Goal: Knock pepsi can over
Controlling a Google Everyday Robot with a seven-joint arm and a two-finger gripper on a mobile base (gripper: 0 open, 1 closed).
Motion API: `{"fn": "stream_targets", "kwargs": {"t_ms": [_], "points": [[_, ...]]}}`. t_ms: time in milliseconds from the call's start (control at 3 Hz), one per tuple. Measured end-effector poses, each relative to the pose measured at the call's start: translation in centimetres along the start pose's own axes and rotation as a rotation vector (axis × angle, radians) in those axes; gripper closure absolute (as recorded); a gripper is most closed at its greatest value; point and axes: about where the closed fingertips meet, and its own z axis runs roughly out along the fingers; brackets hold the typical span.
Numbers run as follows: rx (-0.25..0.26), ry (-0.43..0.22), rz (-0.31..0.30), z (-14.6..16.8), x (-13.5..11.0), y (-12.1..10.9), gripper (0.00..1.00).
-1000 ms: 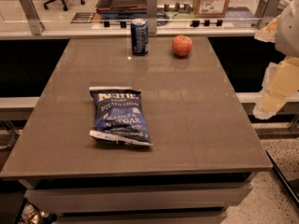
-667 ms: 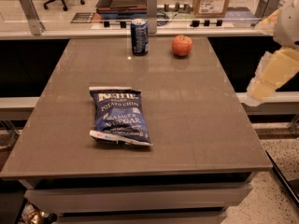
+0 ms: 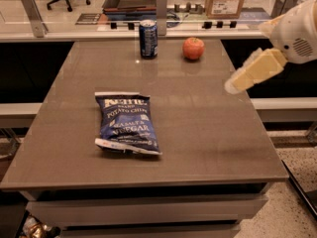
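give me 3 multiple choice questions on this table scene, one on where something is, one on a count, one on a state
1. Where does the pepsi can stand?
A) near the table's far edge, left of the apple
B) on the floor
C) at the table's near edge

2. How many things rest on the table?
A) two
B) three
C) five

3. What state is the pepsi can in?
A) tipped on its side
B) upright
C) crushed flat

Answers:
1 A: it stands at the far edge, with the apple to its right.
2 B: pepsi can, apple and chip bag.
3 B: its silver top faces up, and the pincer hovers at the table's right side, well apart from it.
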Motion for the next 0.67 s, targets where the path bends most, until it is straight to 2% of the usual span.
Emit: {"fn": "stream_targets", "kwargs": {"t_ms": [333, 667], "points": [[0.024, -0.152, 0.063, 3.0, -1.8, -1.2, 0.0], [0.036, -0.258, 0.114, 5.9, -3.7, -1.8, 0.0]]}}
